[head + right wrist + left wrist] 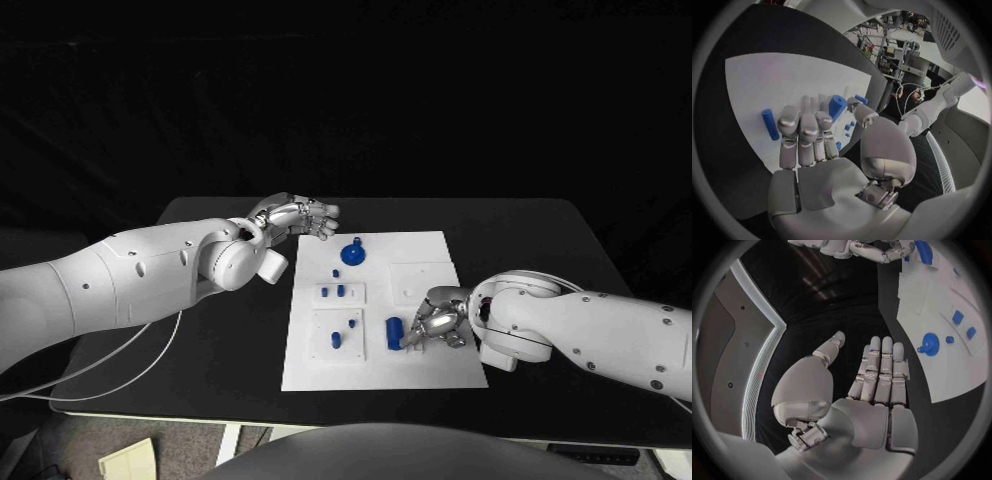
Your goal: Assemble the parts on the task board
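The right hand (437, 325) is over the task board (433, 372) near a blue part. The left hand (299, 216) is hovering open with straight fingers, holding nothing.

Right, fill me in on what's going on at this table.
A two-armed robot is assembling small blue parts on the white task board. Its right robot hand is over the board's near right area, fingers beside a blue cylinder that lies there; whether it actually grips a part is unclear. The left robot hand hovers open off the board's far left corner, holding nothing. A round blue knob and several small blue pegs sit untouched on the board.
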Action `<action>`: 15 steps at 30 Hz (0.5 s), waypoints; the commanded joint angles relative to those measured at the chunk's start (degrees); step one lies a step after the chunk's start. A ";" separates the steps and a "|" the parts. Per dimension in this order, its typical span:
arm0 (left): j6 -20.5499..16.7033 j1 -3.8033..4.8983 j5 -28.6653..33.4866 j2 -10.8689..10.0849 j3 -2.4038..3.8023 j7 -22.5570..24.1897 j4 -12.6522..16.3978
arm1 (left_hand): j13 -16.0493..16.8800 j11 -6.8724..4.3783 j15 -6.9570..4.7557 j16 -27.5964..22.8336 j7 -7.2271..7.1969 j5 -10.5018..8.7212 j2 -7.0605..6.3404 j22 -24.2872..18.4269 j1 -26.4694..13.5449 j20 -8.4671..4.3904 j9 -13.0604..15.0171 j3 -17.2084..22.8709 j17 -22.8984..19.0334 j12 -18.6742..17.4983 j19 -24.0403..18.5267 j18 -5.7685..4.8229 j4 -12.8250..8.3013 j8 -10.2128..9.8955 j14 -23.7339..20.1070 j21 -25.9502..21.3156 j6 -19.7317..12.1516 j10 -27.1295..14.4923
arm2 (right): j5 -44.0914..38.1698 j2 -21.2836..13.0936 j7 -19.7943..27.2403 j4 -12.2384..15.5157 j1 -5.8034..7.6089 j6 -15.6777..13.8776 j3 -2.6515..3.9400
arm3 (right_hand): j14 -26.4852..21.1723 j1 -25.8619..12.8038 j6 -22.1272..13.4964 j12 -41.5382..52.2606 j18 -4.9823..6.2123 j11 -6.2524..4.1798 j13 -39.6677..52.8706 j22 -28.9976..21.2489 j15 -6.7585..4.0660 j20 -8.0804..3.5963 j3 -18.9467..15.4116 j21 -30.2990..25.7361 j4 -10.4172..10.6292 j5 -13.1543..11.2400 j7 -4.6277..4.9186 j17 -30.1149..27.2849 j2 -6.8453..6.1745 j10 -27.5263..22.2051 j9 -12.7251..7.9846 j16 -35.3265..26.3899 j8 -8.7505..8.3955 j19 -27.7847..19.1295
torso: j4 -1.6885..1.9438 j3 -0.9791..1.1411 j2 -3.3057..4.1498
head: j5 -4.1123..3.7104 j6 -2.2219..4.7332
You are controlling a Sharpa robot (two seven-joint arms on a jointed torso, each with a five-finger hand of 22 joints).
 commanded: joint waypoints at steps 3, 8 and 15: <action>0.88 0.04 0.36 0.11 0.04 0.29 0.14 | -0.09 -0.05 0.30 -0.19 -0.10 -0.06 0.48 0.07 0.24 0.45 -0.07 -0.09 0.09 0.15 0.00 0.57 -0.39 0.08 0.07 -0.20 -0.31 -0.24 | -2.20 0.70 0.54 -0.63 -0.05 0.69 -0.01 | 0.09 0.44 1.12 -0.35 5.66 -0.03 0.04 0.13 -0.35 0.23 0.08 0.18 -0.48 -0.06 0.37 0.11 1.41 0.57 0.10 -0.36 -0.04 0.27 | 0.08 -0.03 0.02 | -0.10 -0.06; 0.94 0.04 0.36 0.05 0.04 0.17 0.17 | -0.12 -0.03 0.32 -0.25 -0.08 -0.06 0.65 0.10 -0.08 0.48 -0.08 -0.17 0.14 0.14 0.03 0.55 -0.13 0.08 0.09 -0.26 -0.31 -0.26 | -2.15 1.46 -0.15 -1.15 -0.42 0.85 -0.02 | 0.24 -0.92 1.50 -0.49 5.65 -0.10 -0.05 0.02 -0.40 0.56 0.51 0.13 0.82 -0.07 0.29 0.18 4.67 0.87 0.04 -0.49 -0.13 0.34 | 0.15 -0.05 0.04 | -0.14 -0.18; 0.93 0.04 0.36 -0.01 0.04 0.13 0.16 | -0.12 -0.04 0.32 -0.27 -0.08 -0.06 0.68 0.10 -0.13 0.47 -0.08 -0.18 0.16 0.15 0.03 0.55 -0.09 0.08 0.10 -0.28 -0.31 -0.25 | -2.61 2.09 -0.89 -1.84 -0.79 0.07 -0.02 | 0.43 -1.40 1.94 -0.62 5.66 -0.22 -0.05 0.06 -0.49 0.77 1.84 0.21 1.39 -0.07 0.17 0.32 7.07 1.15 -0.09 -0.63 -0.31 0.27 | 0.10 -0.04 0.02 | -0.02 -0.39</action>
